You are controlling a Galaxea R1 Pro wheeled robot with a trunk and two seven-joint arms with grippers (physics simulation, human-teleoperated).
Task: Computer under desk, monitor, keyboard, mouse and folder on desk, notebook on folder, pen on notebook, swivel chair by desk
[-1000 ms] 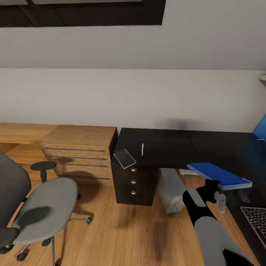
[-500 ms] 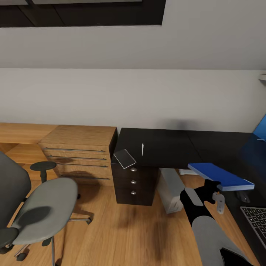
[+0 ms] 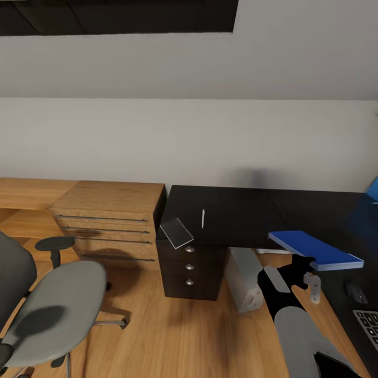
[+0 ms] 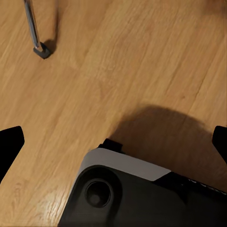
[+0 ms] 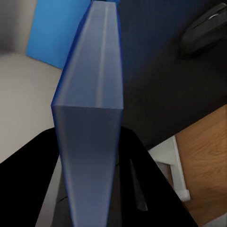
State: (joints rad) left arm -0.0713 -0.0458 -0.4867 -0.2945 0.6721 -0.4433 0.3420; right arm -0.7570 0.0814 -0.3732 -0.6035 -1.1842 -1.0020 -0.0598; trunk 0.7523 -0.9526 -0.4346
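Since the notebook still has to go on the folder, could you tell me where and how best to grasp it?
Grip the notebook's overhanging near corner from the front, one finger above and one below. It is thin and juts past the desk's left front corner, so pinching looks easier there.

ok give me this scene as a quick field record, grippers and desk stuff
right gripper: shut on the folder, held over the desk edge
left gripper: open, above bare wood floor
desk: black, with a three-drawer pedestal
notebook: on the desk corner, overhanging, tilted
pen: on the desk, beside the notebook, apart from it
mouse: on the desk
keyboard: on the desk, nearer than the mouse
computer: on the floor under the desk
swivel chair: away from the desk, seat empty
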